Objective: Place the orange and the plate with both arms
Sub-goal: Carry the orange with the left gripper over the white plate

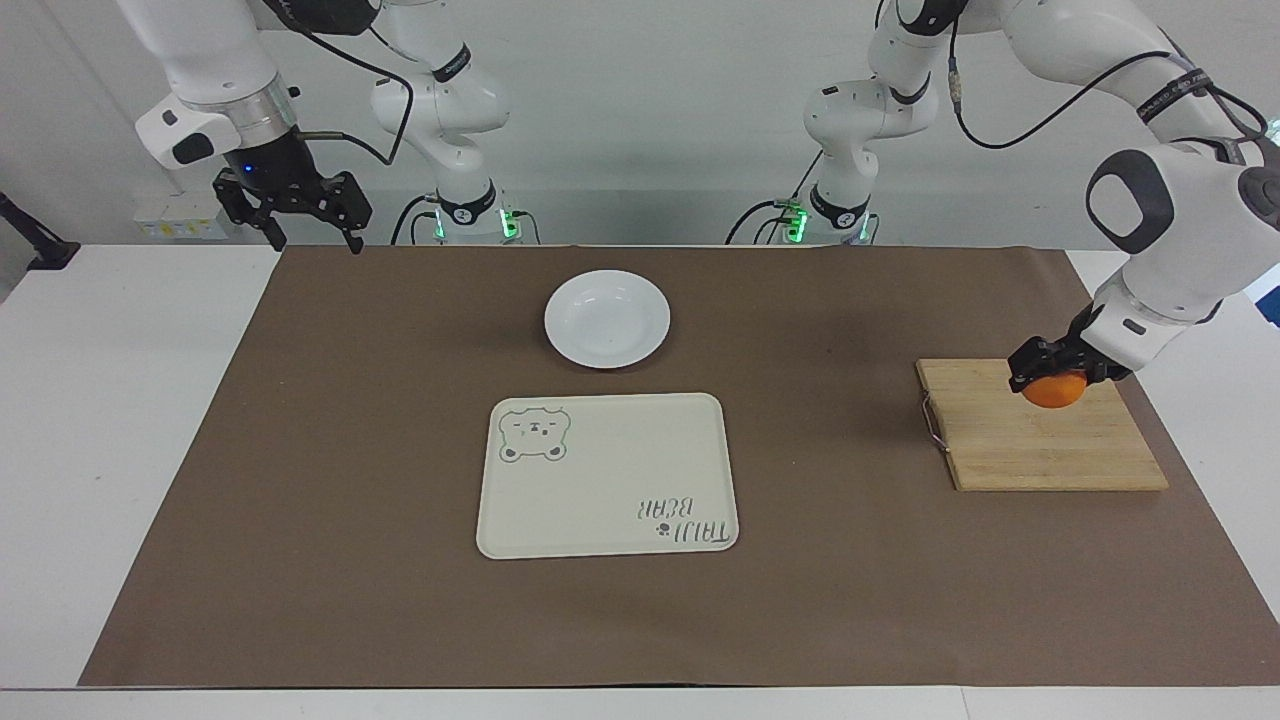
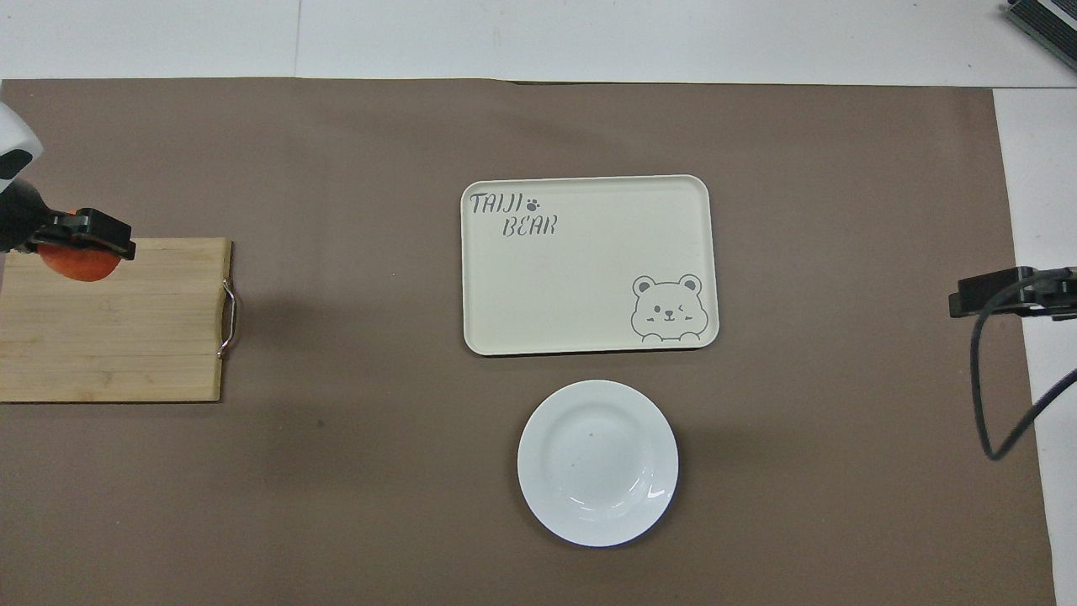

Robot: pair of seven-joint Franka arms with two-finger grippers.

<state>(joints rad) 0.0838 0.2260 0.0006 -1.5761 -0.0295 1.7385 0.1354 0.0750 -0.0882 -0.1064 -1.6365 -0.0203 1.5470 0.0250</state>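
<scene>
The orange (image 1: 1050, 393) (image 2: 76, 263) hangs in the air over the wooden cutting board (image 1: 1040, 445) (image 2: 118, 328), clear of its surface. My left gripper (image 1: 1048, 375) (image 2: 80, 244) is shut on it from above. The white plate (image 1: 607, 318) (image 2: 597, 463) lies bare on the brown mat, midway between the two arms' bases. My right gripper (image 1: 315, 238) waits open with nothing in it, raised over the mat's edge at the right arm's end. In the overhead view only a dark part of the right gripper (image 2: 1010, 295) shows.
A cream tray with a bear drawing (image 1: 607, 475) (image 2: 589, 265) lies on the mat, farther from the robots than the plate. The cutting board has a metal handle (image 1: 933, 422) (image 2: 227, 320) on its side toward the tray. Two smaller arms with green lights (image 1: 500, 222) stand at the table's edge.
</scene>
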